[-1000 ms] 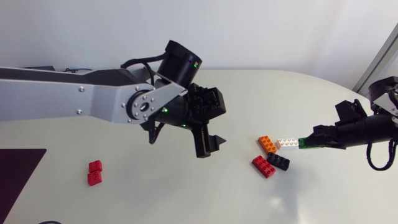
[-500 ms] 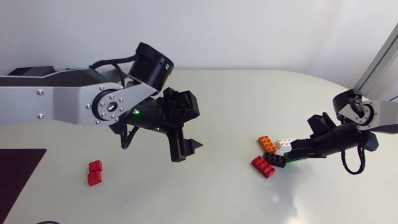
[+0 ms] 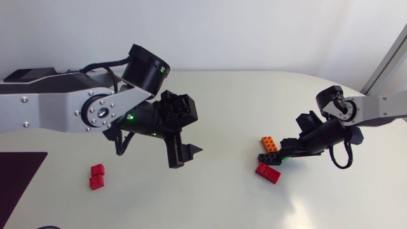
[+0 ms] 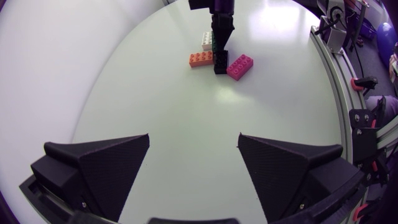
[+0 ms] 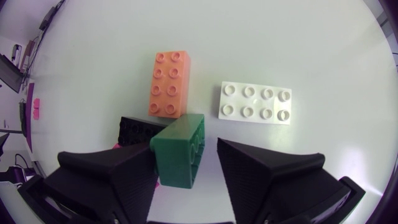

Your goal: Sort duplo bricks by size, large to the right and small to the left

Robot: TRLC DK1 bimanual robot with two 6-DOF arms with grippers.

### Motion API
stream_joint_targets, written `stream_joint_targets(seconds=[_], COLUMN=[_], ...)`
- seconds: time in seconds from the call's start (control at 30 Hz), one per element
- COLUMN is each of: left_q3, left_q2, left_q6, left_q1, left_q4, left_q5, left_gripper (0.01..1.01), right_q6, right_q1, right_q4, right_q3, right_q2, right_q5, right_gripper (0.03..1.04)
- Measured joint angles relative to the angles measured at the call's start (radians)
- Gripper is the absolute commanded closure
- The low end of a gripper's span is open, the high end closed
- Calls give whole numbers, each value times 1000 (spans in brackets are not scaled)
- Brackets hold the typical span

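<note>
- The green brick (image 5: 179, 158) sits in the opening of the right hand (image 5: 185, 146), tilted over a corner of the black brick (image 5: 137, 129), on the right side of the table (image 3: 222, 203). Honestly can't tell if the hand is clamped on it or just around it.
- Packed close by: the orange brick (image 5: 168, 84) just past it, the white brick (image 5: 255, 102) beside that, and the red brick (image 3: 268, 172) on the near side.
- Handling guess: hard, light, hollow plastic that won't squash or crack. The smooth walls look a bit slippery, so I'd pinch across the two long flat walls rather than the studs.
- Two small red bricks (image 3: 96, 177) lie touching each other at the near left, well apart from the pile.
- The left hand (image 4: 194, 137) hangs over the middle of the table, spread wide with nothing in it.
- Hard to see: from overhead the right hand covers the white brick and nearly all of the green one. The red brick is only a sliver in the right wrist view. Whether green actually rests on black, no idea.
</note>
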Motion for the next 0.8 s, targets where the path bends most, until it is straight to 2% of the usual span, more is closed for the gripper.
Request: stream_joint_targets(seconds=[0.1,0.3,0.43,0.57,0.7,0.8], left_q3=[-1,-1,-1,-1,-1,-1], left_q2=[0,0,-2,-5,-13,-17], left_q6=[0,0,0,0,0,0], left_q1=[0,0,-2,-1,-1,-1], left_q4=[0,0,0,0,0,0], left_q5=[0,0,0,0,0,0], left_gripper=[41,41,41,41,41,41], right_q6=[0,-8,-24,-31,-31,-31], right_q1=[-5,-17,-74,-152,-220,-244], right_q4=[-4,-47,-60,-33,58,133], right_q3=[-5,-15,6,40,73,77], right_q2=[-16,-130,-166,-129,-40,29], right_q5=[0,0,-3,-3,27,89], right_gripper=[93,92,93,113,267,569])
